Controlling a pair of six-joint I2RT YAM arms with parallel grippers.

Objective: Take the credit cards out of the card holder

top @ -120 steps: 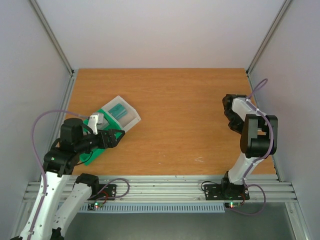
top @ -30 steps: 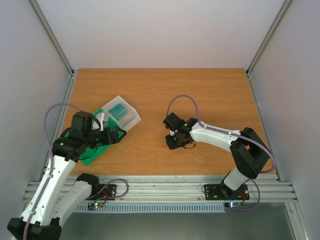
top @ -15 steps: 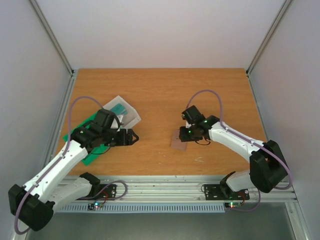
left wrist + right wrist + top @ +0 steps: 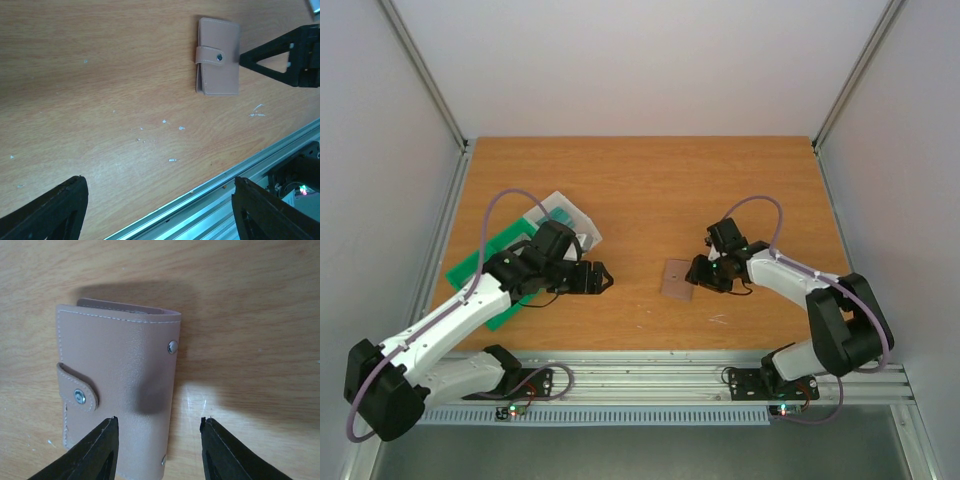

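Centrally on the table [image 4: 640,180], the half-open, empty right claw [image 4: 697,276] sits just right of the flat, strapped-shut holder [image 4: 677,278], its long axis up-down in the top view; the wide, empty left claw [image 4: 606,279] hangs well left.

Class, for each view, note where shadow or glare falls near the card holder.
Right wrist: a dark shadow crosses the card holder, glare brightens the table beside it. Left wrist: sharp, evenly lit. Top external: soft, even light, no glare.
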